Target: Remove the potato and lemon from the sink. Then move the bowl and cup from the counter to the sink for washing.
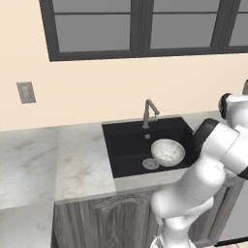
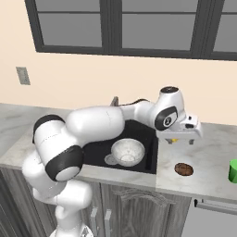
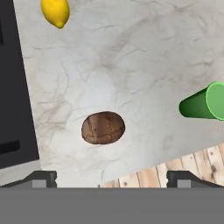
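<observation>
The marbled whitish bowl [image 1: 168,151] [image 2: 128,152] sits inside the black sink [image 1: 127,145] [image 2: 147,135], beside the drain. On the counter right of the sink lie the brown potato [image 2: 184,169] [image 3: 103,127] and the yellow lemon [image 3: 55,12] [image 2: 173,140]. The green cup [image 2: 233,170] [image 3: 203,103] stands further right on the counter. My gripper [image 2: 182,140] [image 3: 112,180] hovers open above the counter near the potato, holding nothing.
A grey faucet [image 1: 149,112] rises behind the basin, and a round drain [image 1: 150,163] lies next to the bowl. The marble counter [image 2: 208,152] ends at a front edge with wood floor [image 3: 175,164] below it. Windows line the wall above.
</observation>
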Motion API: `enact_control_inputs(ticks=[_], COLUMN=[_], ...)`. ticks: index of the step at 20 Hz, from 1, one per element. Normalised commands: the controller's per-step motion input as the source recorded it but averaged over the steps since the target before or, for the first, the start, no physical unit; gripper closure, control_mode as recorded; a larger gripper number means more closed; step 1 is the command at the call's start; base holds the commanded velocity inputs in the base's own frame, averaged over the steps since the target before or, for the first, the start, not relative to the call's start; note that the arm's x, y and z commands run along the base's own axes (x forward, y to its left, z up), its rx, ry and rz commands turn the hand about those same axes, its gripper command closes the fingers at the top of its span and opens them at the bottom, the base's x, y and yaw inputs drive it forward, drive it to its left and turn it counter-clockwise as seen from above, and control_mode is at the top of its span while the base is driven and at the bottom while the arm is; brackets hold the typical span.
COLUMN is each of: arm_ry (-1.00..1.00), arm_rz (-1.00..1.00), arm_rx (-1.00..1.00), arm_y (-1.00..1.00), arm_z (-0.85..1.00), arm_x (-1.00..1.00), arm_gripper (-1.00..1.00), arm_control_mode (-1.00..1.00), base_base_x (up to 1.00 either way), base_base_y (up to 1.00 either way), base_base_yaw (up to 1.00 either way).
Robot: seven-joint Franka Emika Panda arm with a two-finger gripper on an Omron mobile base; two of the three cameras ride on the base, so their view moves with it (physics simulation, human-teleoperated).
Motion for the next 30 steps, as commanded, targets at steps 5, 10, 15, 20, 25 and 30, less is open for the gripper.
enact_control_inputs(ticks=[5,10,15,20,25,30], arm_ry=[0.00,0.01,0.03,0.03,0.00,0.00], arm_rz=[0.00,0.00,-0.02,-0.02,-0.01,-0.06], arm_rx=[0.08,0.10,0.07,0.03,0.01,0.04], arm_y=[-0.27,-0.23,-0.27,-0.28,-0.30,-0.27], arm_z=[0.00,0.00,-0.02,-0.02,-0.03,-0.07], arm_x=[0.01,0.02,0.09,0.10,0.07,0.00], arm_gripper=[-1.00,-1.00,-1.00,-1.00,-1.00,-1.00], arm_control_mode=[-1.00,-1.00,-1.00,-1.00,-1.00,-1.00], base_base_x=[0.00,0.00,0.00,0.00,0.00,0.00], base_base_y=[0.00,0.00,0.00,0.00,0.00,0.00], base_base_yaw=[0.00,0.00,0.00,0.00,0.00,0.00])
